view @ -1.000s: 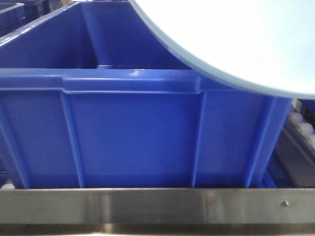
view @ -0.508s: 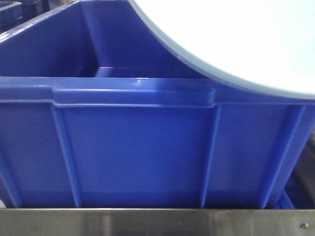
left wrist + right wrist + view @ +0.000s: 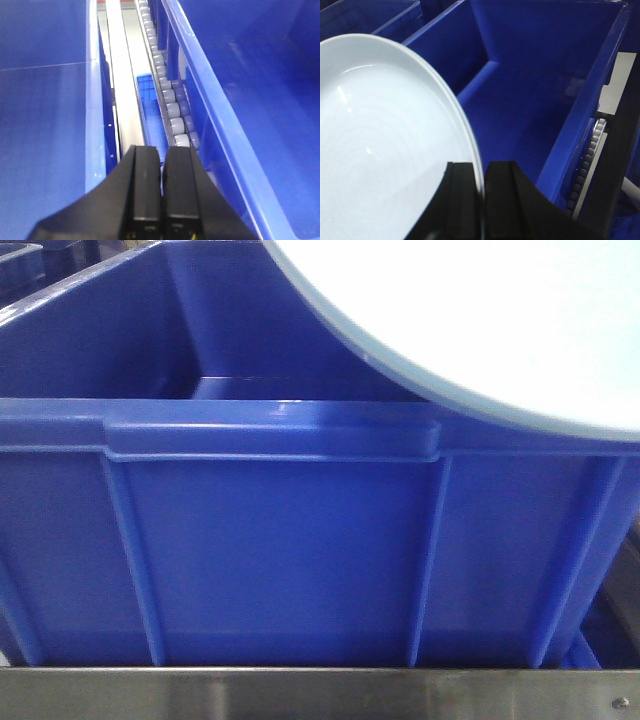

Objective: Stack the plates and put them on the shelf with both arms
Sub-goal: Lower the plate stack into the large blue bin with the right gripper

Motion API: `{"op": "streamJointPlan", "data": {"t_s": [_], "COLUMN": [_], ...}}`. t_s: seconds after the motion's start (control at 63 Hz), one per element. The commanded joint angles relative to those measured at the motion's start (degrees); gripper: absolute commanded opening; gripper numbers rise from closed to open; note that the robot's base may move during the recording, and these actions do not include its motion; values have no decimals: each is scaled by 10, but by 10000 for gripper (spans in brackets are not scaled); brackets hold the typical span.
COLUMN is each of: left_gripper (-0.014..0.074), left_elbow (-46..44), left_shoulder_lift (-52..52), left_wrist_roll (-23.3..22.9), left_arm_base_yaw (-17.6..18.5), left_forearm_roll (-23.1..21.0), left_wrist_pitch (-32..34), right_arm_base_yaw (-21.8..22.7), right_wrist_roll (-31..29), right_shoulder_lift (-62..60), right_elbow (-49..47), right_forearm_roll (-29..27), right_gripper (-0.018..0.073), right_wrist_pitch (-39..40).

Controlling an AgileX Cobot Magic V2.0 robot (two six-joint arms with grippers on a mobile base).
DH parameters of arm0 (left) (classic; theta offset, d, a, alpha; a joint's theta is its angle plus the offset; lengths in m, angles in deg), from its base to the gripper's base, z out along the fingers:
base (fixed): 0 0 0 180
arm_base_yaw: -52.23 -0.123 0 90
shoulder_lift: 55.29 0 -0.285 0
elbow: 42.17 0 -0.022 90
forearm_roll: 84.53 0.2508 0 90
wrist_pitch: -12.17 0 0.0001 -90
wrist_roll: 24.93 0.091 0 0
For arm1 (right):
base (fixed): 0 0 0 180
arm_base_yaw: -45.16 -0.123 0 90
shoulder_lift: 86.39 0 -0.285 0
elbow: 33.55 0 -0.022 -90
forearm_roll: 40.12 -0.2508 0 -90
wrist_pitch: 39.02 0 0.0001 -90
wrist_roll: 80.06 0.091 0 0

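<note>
One large crate: a blue plastic crate [image 3: 270, 540] fills the front view; the part of its inside in view is plain blue wall and floor.
Plate: a pale blue-white plate [image 3: 480, 310] hangs over the crate's far right corner, its rim overlapping the crate's top edge in the front view.
Right gripper: the right gripper [image 3: 482, 172] pinches the plate [image 3: 385, 150] by its rim, one black finger on each face, above the crate's interior [image 3: 520, 100].
Left gripper: the left gripper [image 3: 161, 155] has its fingers drawn together, with nothing seen between them.
Shelf: the shelf [image 3: 300, 695] runs along the bottom of the front view, just in front of the crate wall.
Open room: the left gripper sits over a narrow channel between a left-hand crate [image 3: 45, 100] and a right-hand crate [image 3: 250, 100].
Channel: pale rollers [image 3: 167, 95] run in a row beside a steel strip [image 3: 122, 90].
Materials: ribbed, matte crate walls; glossy round plate with faint rings; brushed metal shelf.
</note>
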Motion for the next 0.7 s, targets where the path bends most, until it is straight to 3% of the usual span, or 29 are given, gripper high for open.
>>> {"op": "streamJointPlan", "data": {"t_s": [0.0, 0.254, 0.381, 0.682], "left_gripper": [84, 84, 84, 84], "left_elbow": [-16, -16, -16, -16], "left_shoulder_lift": [3, 3, 3, 3], "left_wrist_roll": [-5, -5, -5, -5], "left_arm_base_yaw": [3, 3, 3, 3], "left_forearm_roll": [-5, -5, -5, -5], "left_wrist_pitch": [49, 49, 49, 49], "right_arm_base_yaw": [0, 0, 0, 0], "right_wrist_roll": [-1, -4, -40, -110], "right_shoulder_lift": [-1, 4, 41, 244], "right_elbow": [-19, -33, -81, -261], "right_forearm_roll": [-13, -13, -12, -12], "right_gripper": [57, 57, 57, 57], "right_wrist_pitch": [52, 76, 81, -26]}}
